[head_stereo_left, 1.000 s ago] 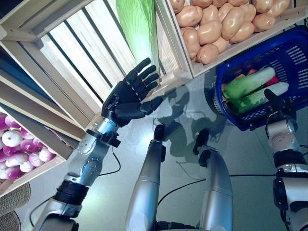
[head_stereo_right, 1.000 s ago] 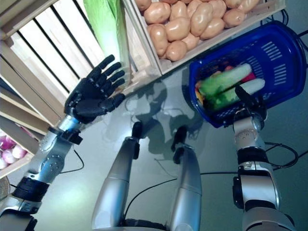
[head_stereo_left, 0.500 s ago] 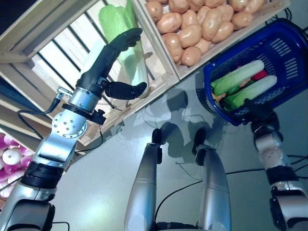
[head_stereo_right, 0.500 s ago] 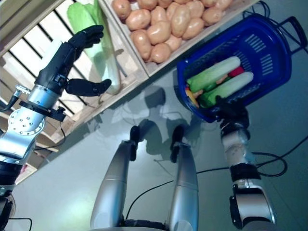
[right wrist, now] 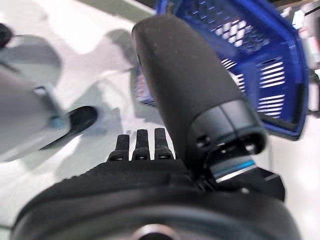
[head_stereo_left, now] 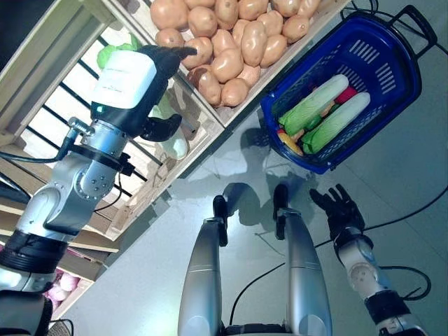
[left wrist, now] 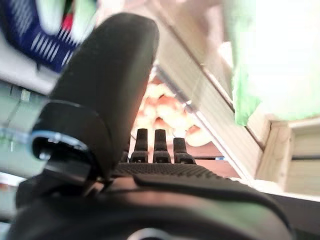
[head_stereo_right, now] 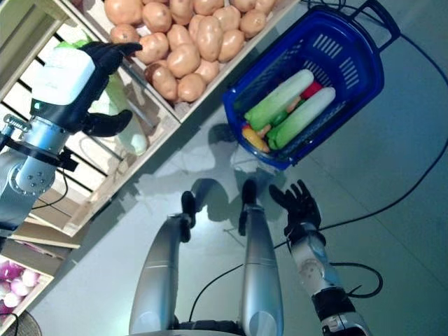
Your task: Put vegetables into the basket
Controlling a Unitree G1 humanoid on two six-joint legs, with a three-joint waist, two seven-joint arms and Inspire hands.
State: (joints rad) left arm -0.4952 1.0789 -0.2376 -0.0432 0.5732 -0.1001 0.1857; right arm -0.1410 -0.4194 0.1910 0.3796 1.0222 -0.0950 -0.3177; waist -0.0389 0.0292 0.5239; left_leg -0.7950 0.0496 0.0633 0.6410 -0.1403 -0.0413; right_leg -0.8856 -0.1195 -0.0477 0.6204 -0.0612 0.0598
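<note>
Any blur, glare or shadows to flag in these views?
Left wrist view: the cabbage is washed out by glare, and the blue basket is blurred. Right wrist view: the basket's far end is soft. Left eye view: dark shadows lie on the floor beside the crate of potatoes.

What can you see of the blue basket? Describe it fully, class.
The blue basket is plastic with slotted walls and a dark handle folded at its far rim. It sits on the grey floor beside the potato crate. Two long pale-green vegetables lie inside over smaller red and orange pieces. Neither hand touches it.
</note>
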